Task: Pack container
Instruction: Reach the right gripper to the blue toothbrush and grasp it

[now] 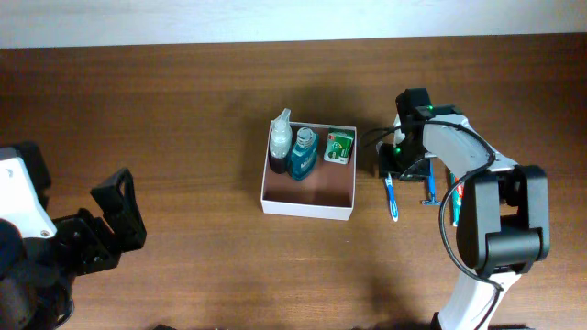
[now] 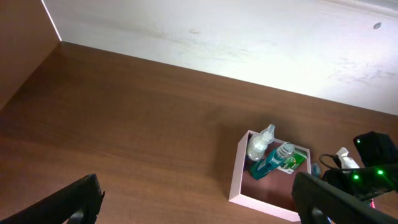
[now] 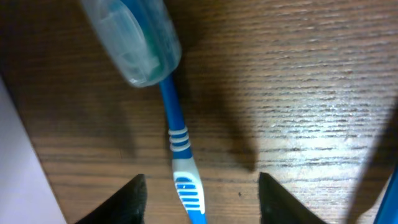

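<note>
The container (image 1: 305,209) is a square shallow box with white walls and a pinkish-brown inside at the table's middle. It holds a clear bottle (image 1: 280,137), a teal bottle (image 1: 301,158) and a green-and-white packet (image 1: 339,147). It also shows in the left wrist view (image 2: 235,177). A blue-and-white toothbrush (image 1: 392,197) lies just right of it. My right gripper (image 1: 394,170) is open and low over the toothbrush (image 3: 185,180), one finger on each side of the handle (image 3: 202,205). My left gripper (image 1: 115,215) is open and empty at the far left (image 2: 199,208).
A blue razor (image 1: 429,192) and a red-and-white tube (image 1: 456,197) lie right of the toothbrush, under the right arm. The container's white wall (image 3: 18,155) is close on the left in the right wrist view. The toothbrush head has a clear cap (image 3: 134,43).
</note>
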Tool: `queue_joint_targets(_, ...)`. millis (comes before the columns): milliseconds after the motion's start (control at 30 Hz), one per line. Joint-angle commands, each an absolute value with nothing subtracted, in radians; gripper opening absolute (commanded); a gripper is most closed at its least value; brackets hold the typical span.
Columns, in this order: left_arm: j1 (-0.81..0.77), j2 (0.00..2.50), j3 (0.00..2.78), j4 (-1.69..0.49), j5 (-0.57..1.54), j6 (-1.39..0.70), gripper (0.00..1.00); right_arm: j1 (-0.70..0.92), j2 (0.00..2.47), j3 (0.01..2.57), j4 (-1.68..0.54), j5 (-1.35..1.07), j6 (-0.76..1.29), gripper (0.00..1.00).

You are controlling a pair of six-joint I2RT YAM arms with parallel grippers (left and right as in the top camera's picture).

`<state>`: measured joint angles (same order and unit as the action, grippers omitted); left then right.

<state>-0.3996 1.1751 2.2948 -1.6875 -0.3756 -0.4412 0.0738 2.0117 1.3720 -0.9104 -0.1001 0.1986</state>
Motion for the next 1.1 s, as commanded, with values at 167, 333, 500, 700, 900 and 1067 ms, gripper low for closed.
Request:
queue_joint_targets(167,-0.394,1.171,2.300,-1.687,-0.393,-0.429,0.99,0.078,2.022,1.372,-0.892,-0.064,0.199,0.45)
queue_joint_targets(333,-0.394,1.171,2.300,-1.687,-0.393,-0.429,0.99,0.079,2.022,1.350,-0.876,-0.041,0.199,0.35)
queue_joint_targets(500,-0.394,1.171,2.300,-1.687,-0.393,-0.429,0.99,0.080,2.022,1.313,-0.862,-0.011,0.199,0.34)
queue_joint_targets(700,-0.394,1.171,2.300,-1.687,-0.393,-0.429,0.99,0.079,2.022,1.285,-0.849,-0.011,0.200,0.20)
queue_joint_targets(900,-0.394,1.171,2.300,-1.687,-0.393,-0.429,0.99,0.079,2.019,1.297,-0.876,-0.010,0.199,0.04)
queue_joint_targets(1067,-0.394,1.171,2.300,-1.687,-0.393,-0.429,0.99,0.083,1.955,1.402,-1.007,-0.010,0.218,0.04)
